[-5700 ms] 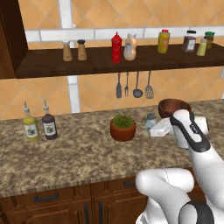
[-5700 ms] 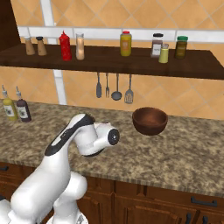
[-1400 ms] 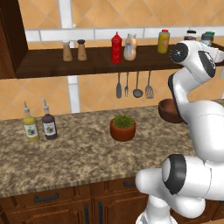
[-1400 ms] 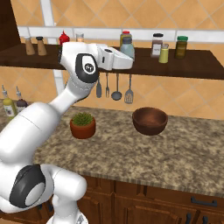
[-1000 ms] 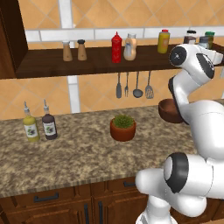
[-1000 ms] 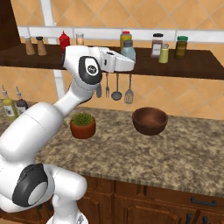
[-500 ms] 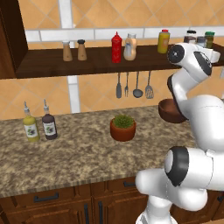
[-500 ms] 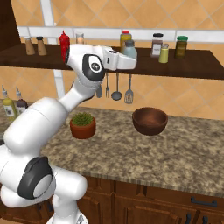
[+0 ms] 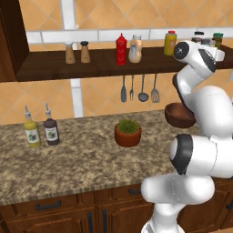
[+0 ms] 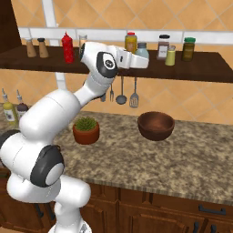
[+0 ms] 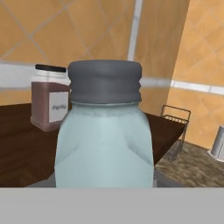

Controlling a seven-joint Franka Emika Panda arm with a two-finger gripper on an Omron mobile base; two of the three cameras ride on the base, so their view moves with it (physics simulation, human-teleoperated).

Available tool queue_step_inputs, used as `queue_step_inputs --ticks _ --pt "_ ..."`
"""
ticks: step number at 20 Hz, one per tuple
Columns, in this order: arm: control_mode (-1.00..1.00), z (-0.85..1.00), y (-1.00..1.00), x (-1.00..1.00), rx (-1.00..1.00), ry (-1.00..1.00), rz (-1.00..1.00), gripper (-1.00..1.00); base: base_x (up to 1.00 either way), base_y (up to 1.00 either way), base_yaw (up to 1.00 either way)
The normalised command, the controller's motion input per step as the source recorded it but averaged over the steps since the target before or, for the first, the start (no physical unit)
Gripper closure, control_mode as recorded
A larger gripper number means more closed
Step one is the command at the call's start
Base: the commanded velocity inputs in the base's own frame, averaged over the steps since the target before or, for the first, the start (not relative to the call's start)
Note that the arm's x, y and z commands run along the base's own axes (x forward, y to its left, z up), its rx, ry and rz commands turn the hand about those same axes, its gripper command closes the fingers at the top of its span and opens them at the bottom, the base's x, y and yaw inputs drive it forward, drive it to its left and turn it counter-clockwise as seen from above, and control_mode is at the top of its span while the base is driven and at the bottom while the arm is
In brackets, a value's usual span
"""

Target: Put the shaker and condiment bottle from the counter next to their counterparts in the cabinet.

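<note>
I have my gripper (image 10: 144, 60) clamped on the shaker (image 11: 104, 131), raised to shelf height at the cabinet (image 10: 200, 68) because this is where its kin stand. In the right base view the shaker sits at the end of my hand, just beside the yellow bottle (image 10: 131, 42) and near a dark-capped spice jar (image 11: 50, 104). I cannot tell whether its base touches the shelf yet. It is upright, I judge, so it can be set down without tipping. The shaker is pale blue-grey glass, rounded at the shoulders, under a ribbed matte grey cap. The shelf board is dark, smooth wood — the counter (image 10: 200, 159) below is speckled granite, bearing a wooden bowl (image 10: 156, 125) and a terracotta plant pot (image 10: 86, 131).
</note>
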Motion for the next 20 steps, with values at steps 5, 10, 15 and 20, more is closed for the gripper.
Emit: queue_step_inputs --ticks 5,10,15,20 --pt "-1.0 -0.26 -0.2 0.29 0.0 0.0 0.0 1.0 0.0 0.0 0.0" --pt "-1.0 -0.17 -0.1 0.38 0.0 0.0 0.0 1.0 0.0 0.0 0.0" --pt "-1.0 -0.11 -0.12 0.39 0.0 0.0 0.0 1.0 0.0 0.0 0.0" --pt "-1.0 -0.09 -0.18 0.46 0.0 0.0 0.0 1.0 0.0 0.0 0.0"
